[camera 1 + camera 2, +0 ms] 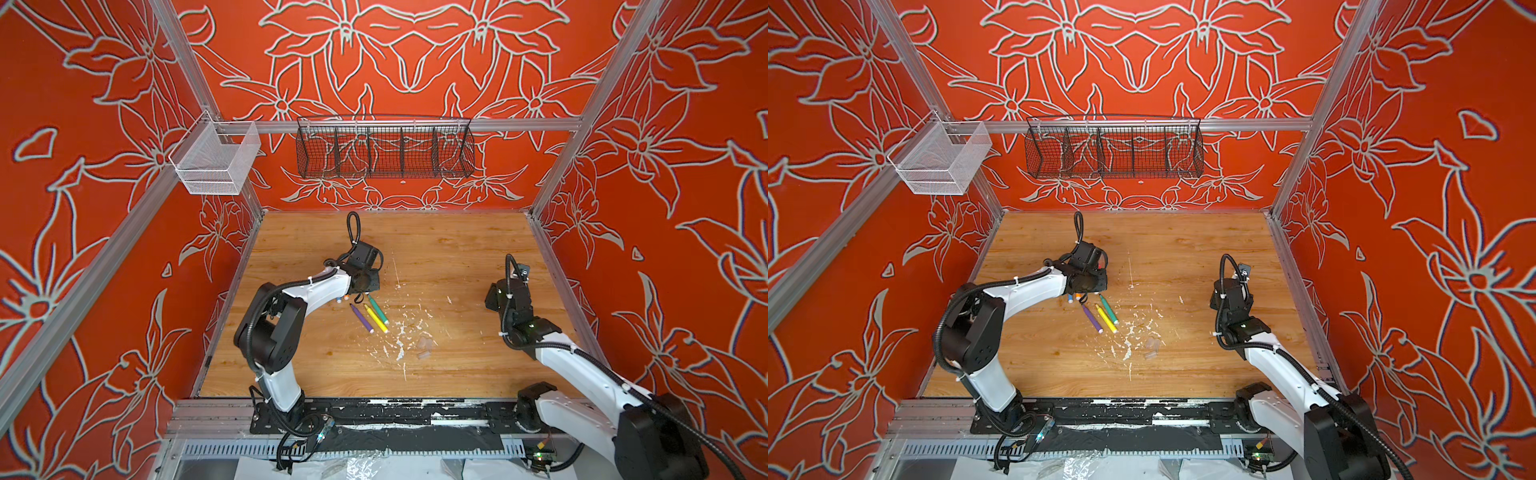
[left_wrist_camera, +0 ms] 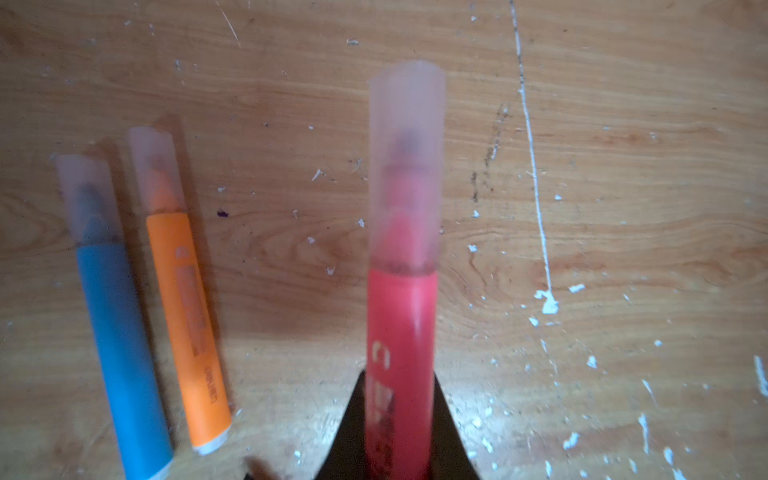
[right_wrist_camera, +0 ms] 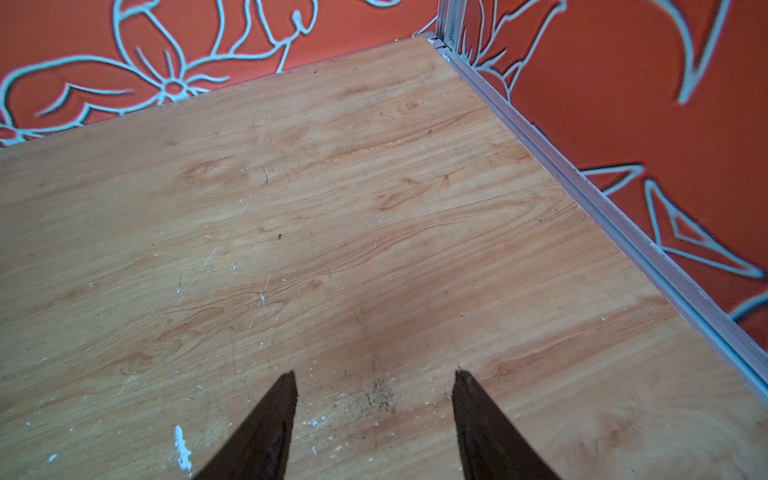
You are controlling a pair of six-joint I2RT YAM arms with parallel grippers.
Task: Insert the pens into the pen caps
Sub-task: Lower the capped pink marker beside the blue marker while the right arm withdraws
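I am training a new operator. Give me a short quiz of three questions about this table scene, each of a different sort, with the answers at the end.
1. What do the left jaws hold? A. a black pen B. the pink pen C. nothing
2. True or false: the orange pen lying on the table already wears a cap.
3. In a top view, how many pens lie uncapped, not far from the loose caps?

Key
1. B
2. True
3. Three: the purple pen, the yellow pen and the green pen.
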